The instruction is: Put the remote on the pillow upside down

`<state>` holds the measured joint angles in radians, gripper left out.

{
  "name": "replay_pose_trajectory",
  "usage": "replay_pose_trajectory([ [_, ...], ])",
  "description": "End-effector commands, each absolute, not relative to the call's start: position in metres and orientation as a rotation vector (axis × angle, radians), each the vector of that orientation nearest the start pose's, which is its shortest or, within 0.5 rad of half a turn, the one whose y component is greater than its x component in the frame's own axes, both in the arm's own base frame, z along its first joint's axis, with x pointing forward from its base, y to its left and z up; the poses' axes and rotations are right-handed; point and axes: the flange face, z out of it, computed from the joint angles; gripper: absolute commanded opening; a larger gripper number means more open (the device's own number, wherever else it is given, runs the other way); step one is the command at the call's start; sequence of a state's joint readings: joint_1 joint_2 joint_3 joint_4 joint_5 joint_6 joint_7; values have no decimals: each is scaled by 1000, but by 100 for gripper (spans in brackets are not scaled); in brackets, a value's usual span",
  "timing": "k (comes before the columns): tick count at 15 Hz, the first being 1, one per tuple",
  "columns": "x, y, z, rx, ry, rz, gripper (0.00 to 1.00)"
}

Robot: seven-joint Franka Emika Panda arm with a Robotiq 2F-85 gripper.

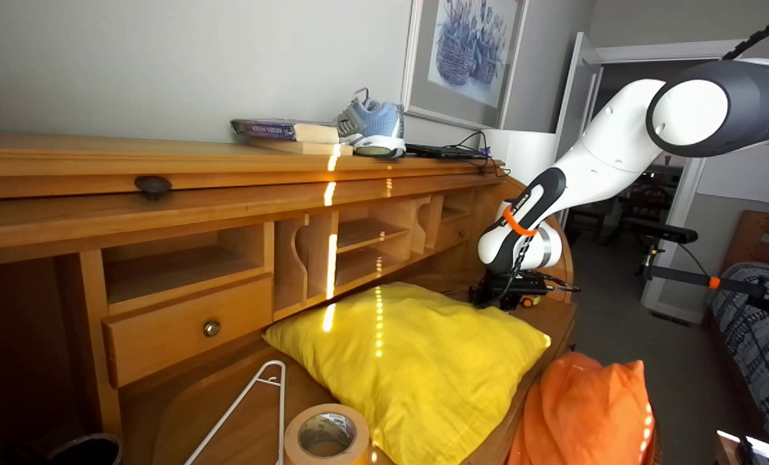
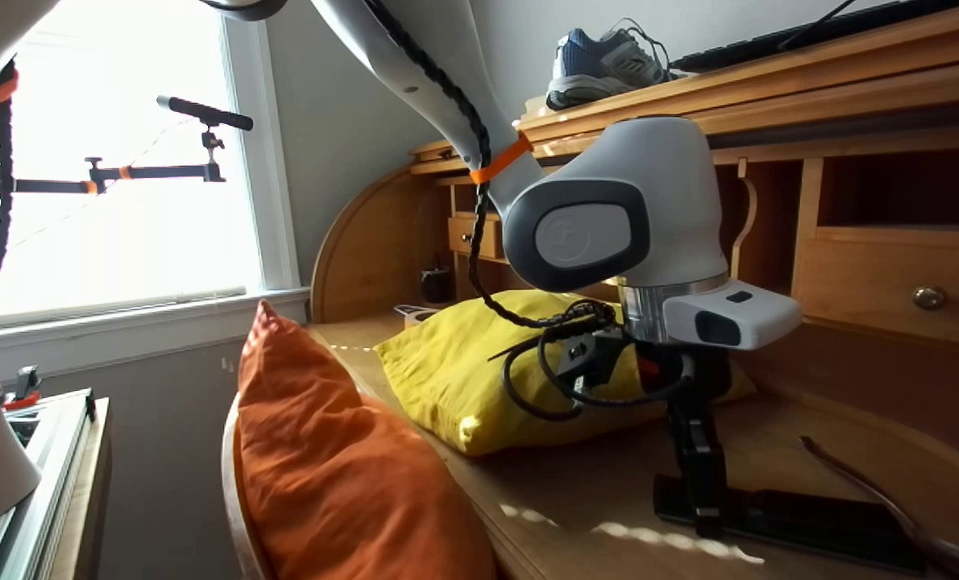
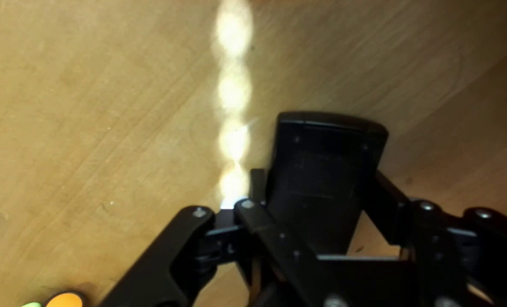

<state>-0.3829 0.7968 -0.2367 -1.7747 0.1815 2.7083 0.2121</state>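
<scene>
Gripper is straddling remote, can't tell whether clamping; it's probably handling light, stiff, slick; pinching across its width looking best.

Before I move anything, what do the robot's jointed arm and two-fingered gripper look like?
The smooth, rounded white arm has dark grey joint covers, bright orange bands, a shiny metal ring, a faint round emblem and a black ribbed cable. The angular black two-fingered gripper has small silver screws.

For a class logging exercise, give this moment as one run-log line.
remote: apparently resting on desk | fingers: either side of remote, grip unclear | yellow pillow: on desk | placement: pending
</scene>
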Motion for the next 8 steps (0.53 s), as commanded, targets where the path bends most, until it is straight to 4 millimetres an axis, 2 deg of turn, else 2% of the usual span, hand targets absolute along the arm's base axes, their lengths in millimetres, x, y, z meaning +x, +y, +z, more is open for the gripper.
replay_pose_trajectory([
  [1,544,-387,125,-2906,1428,-233,34],
  [4,544,-382,135,-2880,1441,-166,34],
  [8,540,-368,174,-2877,1379,-85,34],
])
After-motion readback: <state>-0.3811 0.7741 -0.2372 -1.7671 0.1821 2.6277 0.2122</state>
